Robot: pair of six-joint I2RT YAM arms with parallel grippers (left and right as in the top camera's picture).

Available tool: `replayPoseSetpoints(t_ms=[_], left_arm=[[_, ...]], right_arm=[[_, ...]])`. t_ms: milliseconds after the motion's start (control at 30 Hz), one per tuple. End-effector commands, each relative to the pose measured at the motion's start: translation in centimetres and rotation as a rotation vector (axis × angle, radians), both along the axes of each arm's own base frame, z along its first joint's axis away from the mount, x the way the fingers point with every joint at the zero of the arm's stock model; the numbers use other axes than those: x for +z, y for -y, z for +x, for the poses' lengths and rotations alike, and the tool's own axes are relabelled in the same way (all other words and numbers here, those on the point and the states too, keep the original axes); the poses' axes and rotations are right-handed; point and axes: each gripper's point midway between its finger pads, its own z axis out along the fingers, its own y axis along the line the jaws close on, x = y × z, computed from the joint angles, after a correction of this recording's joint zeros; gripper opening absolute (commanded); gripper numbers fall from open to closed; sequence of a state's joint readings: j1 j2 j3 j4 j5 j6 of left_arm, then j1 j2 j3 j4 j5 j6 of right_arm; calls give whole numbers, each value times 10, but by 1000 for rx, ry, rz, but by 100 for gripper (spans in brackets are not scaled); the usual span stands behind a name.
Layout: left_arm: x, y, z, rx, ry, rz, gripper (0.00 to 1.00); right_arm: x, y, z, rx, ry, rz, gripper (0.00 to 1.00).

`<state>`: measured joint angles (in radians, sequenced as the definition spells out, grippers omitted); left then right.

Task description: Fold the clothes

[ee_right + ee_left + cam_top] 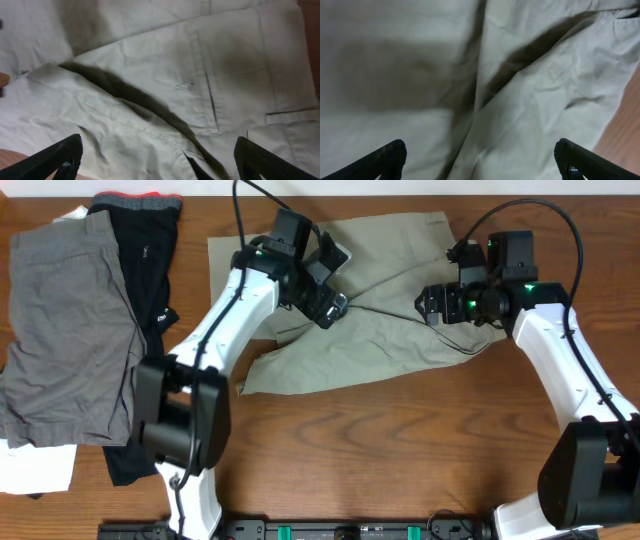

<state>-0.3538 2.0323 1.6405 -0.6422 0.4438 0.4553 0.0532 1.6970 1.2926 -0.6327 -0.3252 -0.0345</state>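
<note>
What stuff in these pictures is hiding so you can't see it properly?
Overhead: the left arm covers part of the khaki shorts.
Overhead: the grey shorts hide most of a white cloth.
Wrist views: the bottom edge cuts off the left gripper and right gripper, so fabric contact is unclear.

The shorts [400,330] lie spread on the table [400,450], behind its middle, with the left gripper [335,308] over their left half and the right gripper [428,304] over their right half. Well apart, at the table's left end, a second pair of shorts [65,330] lies partly on a flat cloth [35,470]. A long garment [145,280] lies between the two pairs, touching the second.
</note>
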Motion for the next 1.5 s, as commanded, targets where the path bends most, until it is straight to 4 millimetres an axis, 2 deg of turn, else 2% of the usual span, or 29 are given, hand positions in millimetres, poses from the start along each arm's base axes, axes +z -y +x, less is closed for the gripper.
replayPoseSetpoints(t_ms=[0, 100, 233, 467, 733, 767, 800, 833, 867, 933, 967, 1100, 1300, 1467], left_arm=[[-2, 13, 4, -79, 33, -52, 99], [-8, 20, 9, -89, 52, -58, 98], [-20, 26, 5, -127, 44, -44, 98], [-44, 39, -11, -208, 8, -12, 98], [-52, 44, -15, -232, 0, 4, 98], [-53, 43, -16, -231, -4, 5, 85], [-52, 43, -16, -231, -5, 5, 60], [-50, 43, -17, -228, -7, 5, 41], [-49, 42, -16, -214, -11, 9, 29], [-45, 36, -13, -154, -18, 38, 11], [-41, 31, -14, -141, -20, 58, 7], [-18, 16, -27, -122, -47, 121, 6], [33, -1, -66, -123, -90, 138, 6], [69, -6, -80, -83, -64, 108, 8]], right_arm=[[0, 18, 2, -36, 1, -7, 95], [-2, 28, 0, -59, -16, -7, 96], [-4, 34, -3, -74, -33, -7, 96], [-4, 34, -4, -74, -37, -7, 96], [-5, 34, -5, -74, -40, -7, 96], [-5, 34, -5, -74, -41, -7, 96], [-5, 34, -5, -74, -41, -7, 96], [-4, 34, -5, -74, -40, -7, 96], [-4, 34, -4, -74, -39, -8, 96], [-4, 34, -4, -74, -36, -7, 97], [-4, 34, -4, -74, -36, -8, 97], [-4, 34, -3, -74, -35, -8, 98], [-3, 34, -2, -74, -26, -7, 98], [-3, 34, -1, -74, -25, -7, 98]])
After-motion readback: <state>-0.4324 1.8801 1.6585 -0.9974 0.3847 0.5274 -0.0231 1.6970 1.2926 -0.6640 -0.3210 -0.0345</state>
